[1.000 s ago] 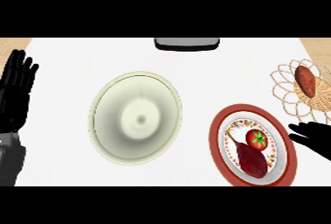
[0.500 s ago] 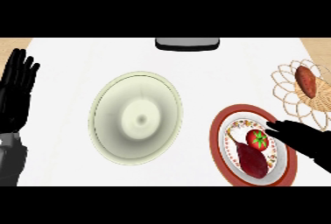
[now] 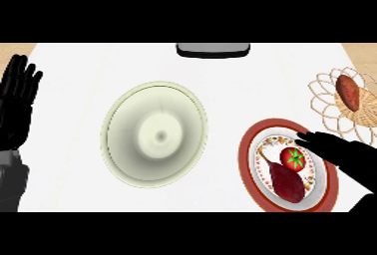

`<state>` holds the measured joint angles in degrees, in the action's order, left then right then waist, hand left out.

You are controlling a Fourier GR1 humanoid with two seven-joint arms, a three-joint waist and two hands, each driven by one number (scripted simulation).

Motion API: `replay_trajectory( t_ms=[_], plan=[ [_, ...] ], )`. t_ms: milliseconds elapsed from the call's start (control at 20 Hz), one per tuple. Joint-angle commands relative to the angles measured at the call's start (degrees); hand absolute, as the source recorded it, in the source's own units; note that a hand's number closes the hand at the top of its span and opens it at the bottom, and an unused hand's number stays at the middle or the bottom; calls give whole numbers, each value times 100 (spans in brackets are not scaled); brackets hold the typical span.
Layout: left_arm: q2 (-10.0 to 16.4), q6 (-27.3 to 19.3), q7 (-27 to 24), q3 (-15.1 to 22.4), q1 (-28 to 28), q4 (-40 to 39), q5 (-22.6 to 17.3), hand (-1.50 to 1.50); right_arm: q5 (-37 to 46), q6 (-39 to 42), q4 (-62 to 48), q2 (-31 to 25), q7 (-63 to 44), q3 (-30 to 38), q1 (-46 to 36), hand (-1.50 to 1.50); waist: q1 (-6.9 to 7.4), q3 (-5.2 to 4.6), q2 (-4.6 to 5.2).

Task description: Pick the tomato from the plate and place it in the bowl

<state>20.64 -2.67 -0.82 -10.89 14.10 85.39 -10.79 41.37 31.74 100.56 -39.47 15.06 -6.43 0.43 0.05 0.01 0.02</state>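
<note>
A red tomato (image 3: 293, 158) with a green stem lies on a red-rimmed plate (image 3: 253, 141) at the lower right, beside a dark red piece of food (image 3: 286, 181). My right hand (image 3: 344, 157) reaches in from the right over the plate, its fingers straight and its fingertips just behind the tomato. It holds nothing. A wide pale green bowl (image 3: 154, 133) stands in the middle of the counter, left of the plate. My left hand (image 3: 16, 102) rests open at the left edge, fingers up.
A wire basket (image 3: 350, 112) with a brown potato-like item (image 3: 348, 91) sits at the right edge, behind the plate. A dark grey object (image 3: 213, 49) lies at the counter's far edge.
My right hand has moved left over the plate, from its right rim to behind the tomato. The left hand, tomato and bowl have stayed where they were.
</note>
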Motion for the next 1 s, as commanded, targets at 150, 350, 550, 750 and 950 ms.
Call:
replay_trajectory(
  t_ms=[150,350,550,750,950],
  plan=[
    [-184,-18,-56,-90,3,-21,111,0,404,79,-341,450,420,-49,-328,-150,-7,-1,-3],
    [-192,100,-130,-129,19,-152,126,0,726,-497,-835,506,1135,-34,-140,-150,-14,-1,-2],
    [-291,32,48,-53,134,-51,231,0,1003,-384,-840,569,1065,67,-84,-150,-21,-1,-4],
    [-218,125,130,-197,53,120,179,0,1336,-385,-1561,1104,861,-145,-793,-150,6,-1,-1],
    [-217,222,70,-321,-100,160,160,0,1470,2,-1001,1244,580,-185,-667,-150,-4,-2,-4]
  ],
)
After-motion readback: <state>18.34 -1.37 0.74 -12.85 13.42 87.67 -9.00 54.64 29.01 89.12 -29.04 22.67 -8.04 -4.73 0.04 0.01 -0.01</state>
